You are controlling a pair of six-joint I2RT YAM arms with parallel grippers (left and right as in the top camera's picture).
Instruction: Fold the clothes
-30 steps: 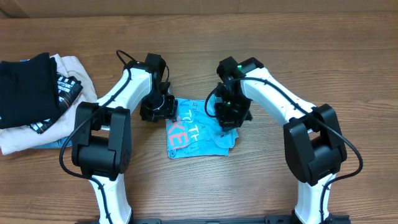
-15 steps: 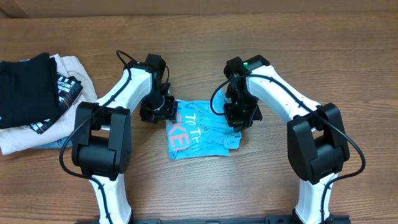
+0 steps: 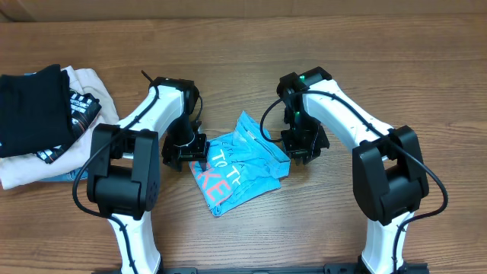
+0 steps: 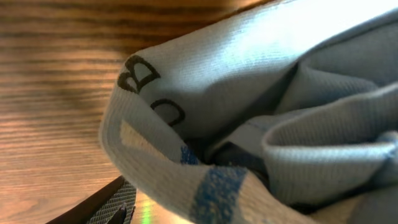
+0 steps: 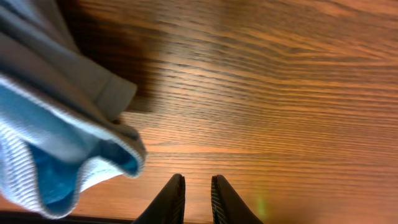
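The light sky-blue T-shirt (image 3: pixel 243 156) lies as a crumpled, partly folded bundle in the middle of the table, its white and pink lettering facing up. My left gripper (image 3: pixel 189 148) is at the bundle's left edge, partly open at the fabric. In the left wrist view the shirt's ribbed hem (image 4: pixel 249 93) fills the picture and hides all but one finger (image 4: pixel 109 205). My right gripper (image 3: pixel 302 149) stands just off the bundle's right edge. Its jaws (image 5: pixel 197 185) are a narrow gap apart over bare wood, with nothing between them; the shirt's edge (image 5: pixel 56 124) lies to their left.
A black garment with white print (image 3: pixel 34 106) lies on a cream garment (image 3: pixel 30 171) at the table's far left. Bare wooden tabletop (image 3: pixel 319 221) surrounds the shirt on the near and right sides.
The right gripper has let go of the shirt and moved to its right edge. The left gripper has moved toward the front, and the bundle has turned and shifted with it.
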